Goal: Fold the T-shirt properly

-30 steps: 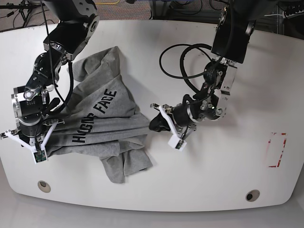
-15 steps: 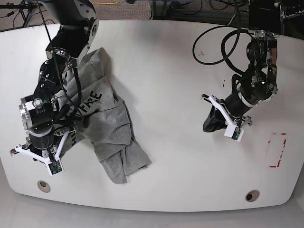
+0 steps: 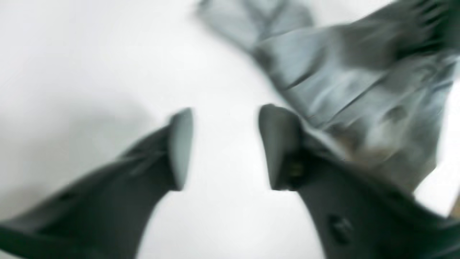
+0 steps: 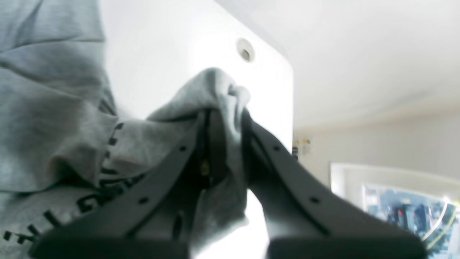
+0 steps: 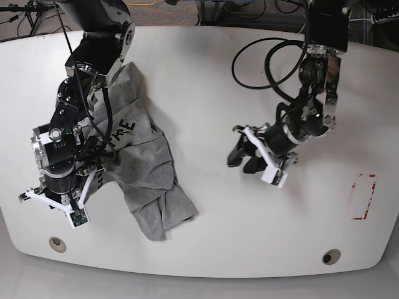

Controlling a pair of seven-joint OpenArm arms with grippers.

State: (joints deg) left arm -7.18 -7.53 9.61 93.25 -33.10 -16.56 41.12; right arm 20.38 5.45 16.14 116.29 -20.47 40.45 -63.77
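Note:
The grey T-shirt (image 5: 140, 165) lies bunched on the left of the white table (image 5: 199, 81), its black lettering partly showing. In the right wrist view my right gripper (image 4: 224, 122) is shut on a fold of the T-shirt (image 4: 54, 100), pinching the fabric well above the tabletop. The base view hides those fingers under the right arm's wrist (image 5: 56, 152). My left gripper (image 5: 242, 159) stands open over bare table, well to the right of the shirt. The blurred left wrist view shows nothing between the left gripper's (image 3: 226, 147) fingers. The T-shirt (image 3: 359, 86) lies beyond its right finger.
A black cable loop (image 5: 274, 62) hangs from the arm on the right. A red-outlined mark (image 5: 363, 196) sits near the table's right edge. Two round holes (image 5: 57, 244) (image 5: 331, 256) lie along the front edge, one of them (image 4: 245, 54) close to the held fold.
The left gripper has opened and swung back leftward toward the shirt after pulling off to the right. The shirt was drawn into a tighter bunch under the right arm, which shifted slightly.

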